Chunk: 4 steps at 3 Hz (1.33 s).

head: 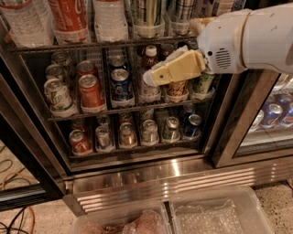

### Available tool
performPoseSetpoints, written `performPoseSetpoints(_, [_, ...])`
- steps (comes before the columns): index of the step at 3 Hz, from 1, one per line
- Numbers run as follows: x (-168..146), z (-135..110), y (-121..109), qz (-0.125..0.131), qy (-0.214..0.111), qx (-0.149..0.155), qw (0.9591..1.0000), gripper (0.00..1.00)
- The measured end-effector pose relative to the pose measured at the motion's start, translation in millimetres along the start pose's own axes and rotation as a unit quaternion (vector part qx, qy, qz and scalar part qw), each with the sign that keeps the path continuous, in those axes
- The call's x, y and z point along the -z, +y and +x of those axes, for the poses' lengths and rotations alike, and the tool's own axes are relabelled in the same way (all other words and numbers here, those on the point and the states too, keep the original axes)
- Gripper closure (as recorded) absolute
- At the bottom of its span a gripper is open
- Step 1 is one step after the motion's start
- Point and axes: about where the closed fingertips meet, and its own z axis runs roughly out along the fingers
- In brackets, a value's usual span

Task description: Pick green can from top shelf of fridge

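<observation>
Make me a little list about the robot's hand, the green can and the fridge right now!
gripper: in front of the middle rack, lower than the top shelf, not touching the green can
green can: upright on the top shelf, in a white cup holder
top shelf: holds bottles and cans in a row
left of the green can: white bottle
fridge: three racks in view, all stocked
job: green can not picked yet

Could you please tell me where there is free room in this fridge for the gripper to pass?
The top shelf is packed: the green can stands close between a white bottle and another can. The only open room is the narrow dark headroom above the middle rack's cans, left of the gripper, and the bare steel base strip.
</observation>
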Motion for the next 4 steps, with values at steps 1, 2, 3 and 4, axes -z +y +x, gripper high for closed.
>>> performPoseSetpoints(1, [-13.8,-3.4,-9.0,0.041,-0.028,-0.005,0.9987,0.0])
performPoseSetpoints(2, [-19.3,-6.2,-18.5,0.072,-0.037,-0.004,0.9967,0.0])
performPoseSetpoints(3, [-19.9,-7.2,-18.0,0.072,-0.038,-0.003,0.9967,0.0])
performPoseSetpoints(4, [-34.6,-17.8,-18.8,0.069,-0.051,0.0,0.9963,0.0])
